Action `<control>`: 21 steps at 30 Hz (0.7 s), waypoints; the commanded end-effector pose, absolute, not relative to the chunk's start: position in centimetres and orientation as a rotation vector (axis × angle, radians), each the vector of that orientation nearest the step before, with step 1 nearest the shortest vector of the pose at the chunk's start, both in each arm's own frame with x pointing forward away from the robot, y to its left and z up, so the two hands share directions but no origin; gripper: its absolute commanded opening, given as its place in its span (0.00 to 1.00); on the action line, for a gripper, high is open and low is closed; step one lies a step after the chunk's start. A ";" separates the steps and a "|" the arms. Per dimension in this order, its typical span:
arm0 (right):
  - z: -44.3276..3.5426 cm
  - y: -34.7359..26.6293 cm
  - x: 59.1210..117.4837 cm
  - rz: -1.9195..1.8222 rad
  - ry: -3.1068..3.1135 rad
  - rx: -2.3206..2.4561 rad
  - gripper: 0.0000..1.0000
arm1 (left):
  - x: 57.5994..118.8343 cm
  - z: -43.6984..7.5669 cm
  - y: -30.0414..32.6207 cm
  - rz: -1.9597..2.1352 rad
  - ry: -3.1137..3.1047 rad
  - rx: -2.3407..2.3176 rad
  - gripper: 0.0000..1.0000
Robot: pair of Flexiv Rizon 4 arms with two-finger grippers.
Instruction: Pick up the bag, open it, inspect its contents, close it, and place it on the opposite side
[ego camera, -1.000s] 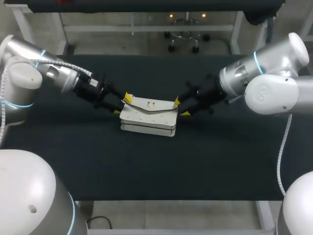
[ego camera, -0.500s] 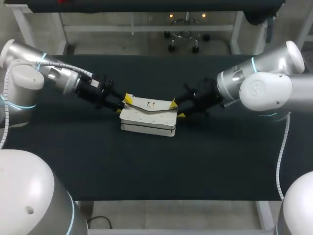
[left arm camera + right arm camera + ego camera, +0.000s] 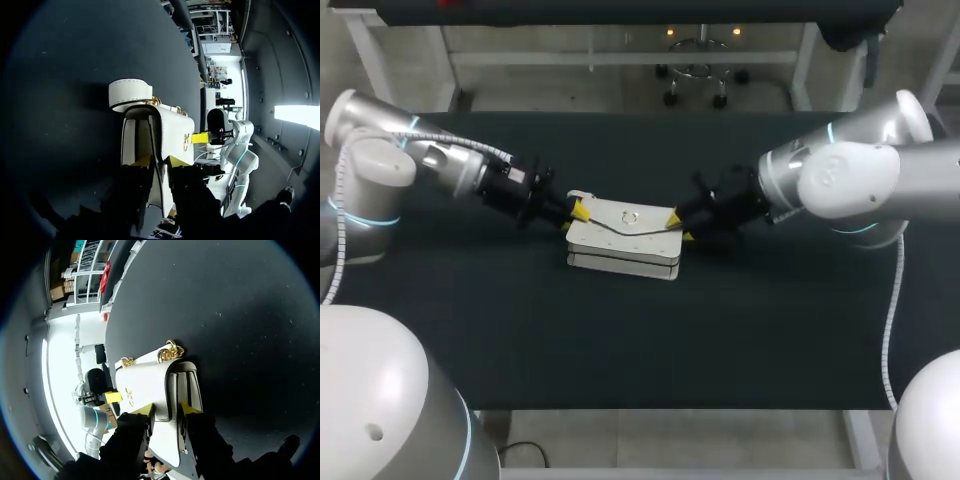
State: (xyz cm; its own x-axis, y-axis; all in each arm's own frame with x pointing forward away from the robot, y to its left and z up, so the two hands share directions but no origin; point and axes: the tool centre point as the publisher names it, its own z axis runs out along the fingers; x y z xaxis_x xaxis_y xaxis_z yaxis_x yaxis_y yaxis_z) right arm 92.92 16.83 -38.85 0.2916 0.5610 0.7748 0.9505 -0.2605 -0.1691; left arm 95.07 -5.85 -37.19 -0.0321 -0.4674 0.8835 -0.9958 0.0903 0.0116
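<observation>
Both grippers at the ends of the white bag

We saw the white bag (image 3: pixel 623 252) resting near the middle of the dark table (image 3: pixel 620 340), its flap (image 3: pixel 610 222) uppermost and a small gold clasp (image 3: pixel 630 215) on it. Our left arm stretched in from the left side, and the left gripper (image 3: pixel 578 212) sat at the flap's left end, its yellow tips pinched close together on the edge. Our right arm stretched in from the right side, and the right gripper (image 3: pixel 676 224) sat at the flap's right end, pinched the same way. Between them the flap's front edge stood slightly off the bag's body
</observation>
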 end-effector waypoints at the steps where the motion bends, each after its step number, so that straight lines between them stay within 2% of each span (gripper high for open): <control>1: -39.6 16.9 93.0 -0.793 -1.339 -1.931 0.00 | 95.3 -37.8 -6.0 0.875 -1.601 1.484 0.00; 8: -39.1 16.5 93.0 -0.817 -1.328 -1.928 0.00 | 94.8 -37.2 -6.0 0.882 -1.625 1.478 0.00; 9: -39.0 16.4 93.0 -0.826 -1.326 -1.929 0.00 | 94.7 -37.2 -6.0 0.883 -1.628 1.480 0.21; 11: -38.9 16.3 93.0 -0.834 -1.322 -1.929 0.35 | 94.5 -37.0 -5.9 0.890 -1.636 1.479 0.80; 12: -38.8 16.1 92.9 -0.839 -1.319 -1.930 0.61 | 94.4 -36.8 -5.9 0.897 -1.639 1.481 1.00; 13: -38.7 16.1 92.9 -0.842 -1.318 -1.930 0.83 | 94.4 -36.6 -5.9 0.903 -1.643 1.479 1.00; 15: -38.6 15.9 92.9 -0.854 -1.313 -1.931 0.96 | 94.4 -36.4 -5.9 0.915 -1.641 1.478 1.00; 16: -38.5 15.9 92.9 -0.856 -1.311 -1.931 0.95 | 94.4 -36.3 -5.8 0.918 -1.640 1.476 0.83; 17: -38.5 15.9 92.9 -0.859 -1.309 -1.931 0.89 | 94.5 -36.3 -5.8 0.922 -1.638 1.477 0.48; 18: -38.4 15.9 92.9 -0.861 -1.308 -1.931 0.84 | 94.6 -36.3 -5.8 0.924 -1.636 1.478 0.35; 19: -38.4 15.9 92.9 -0.863 -1.307 -1.929 0.75 | 94.7 -36.4 -5.8 0.924 -1.635 1.478 0.00; 20: -38.4 15.9 93.0 -0.864 -1.306 -1.929 0.68 | 94.8 -36.5 -5.9 0.923 -1.634 1.479 0.00; 21: -38.4 16.0 93.0 -0.865 -1.302 -1.925 0.56 | 94.9 -36.8 -5.9 0.919 -1.630 1.484 0.00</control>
